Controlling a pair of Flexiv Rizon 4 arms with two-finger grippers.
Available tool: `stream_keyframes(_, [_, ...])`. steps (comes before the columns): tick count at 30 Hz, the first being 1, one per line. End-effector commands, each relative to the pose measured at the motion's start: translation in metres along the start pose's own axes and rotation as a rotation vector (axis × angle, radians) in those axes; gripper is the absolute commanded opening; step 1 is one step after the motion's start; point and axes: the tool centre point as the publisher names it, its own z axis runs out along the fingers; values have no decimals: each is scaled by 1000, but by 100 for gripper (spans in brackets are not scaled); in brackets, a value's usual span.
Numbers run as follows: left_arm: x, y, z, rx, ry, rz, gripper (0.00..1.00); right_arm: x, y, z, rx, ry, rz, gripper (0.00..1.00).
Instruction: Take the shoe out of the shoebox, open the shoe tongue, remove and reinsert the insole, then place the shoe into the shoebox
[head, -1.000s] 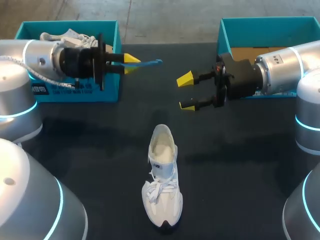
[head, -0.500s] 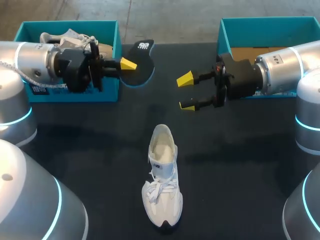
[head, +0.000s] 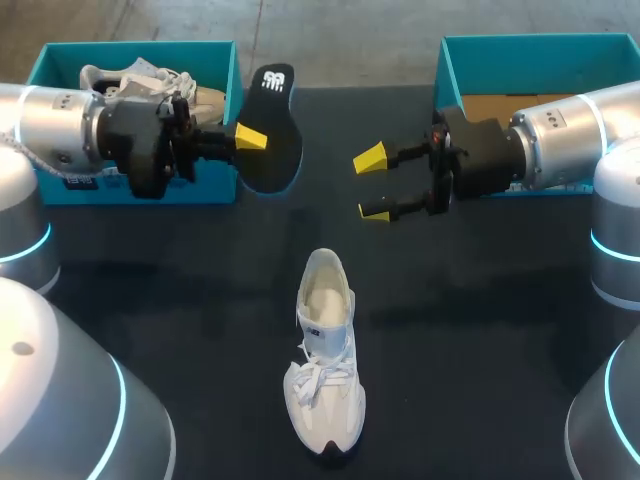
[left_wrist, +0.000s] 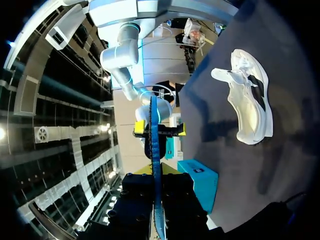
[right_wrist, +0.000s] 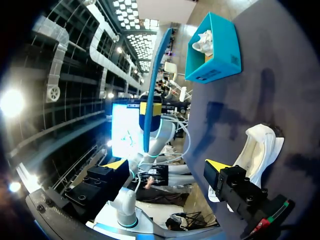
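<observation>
Black desk — white lace-up sneaker lies at its middle. Left gripper fingers pinch the thin black blue-edged insole aloft; right gripper fingers spread, empty. Insole likely light and floppy — pinch flat faces, mid-length.

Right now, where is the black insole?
In the head view the insole is left of the middle, clamped in the left gripper beside the left shoebox, farther back than the white shoe on the table.
</observation>
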Motion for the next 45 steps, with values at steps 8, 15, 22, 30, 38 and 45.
stream_keyframes(8, [0,-2,0,-3,1,2,0,-1,0,2,-2,0,0,100])
stream_keyframes(15, [5,10,11,6,19,102,0,-1,0,2,-2,0,0,100])
stream_keyframes(22, [15,21,13,-4,38,169,0,-1,0,2,-2,0,0,100])
stream_keyframes(30, [20,23,13,7,31,164,0,-1,0,2,-2,0,0,100])
stream_keyframes(38, [20,23,13,7,31,164,0,-1,0,2,-2,0,0,100])
stream_keyframes(45, [20,23,13,7,31,164,0,-1,0,2,-2,0,0,100])
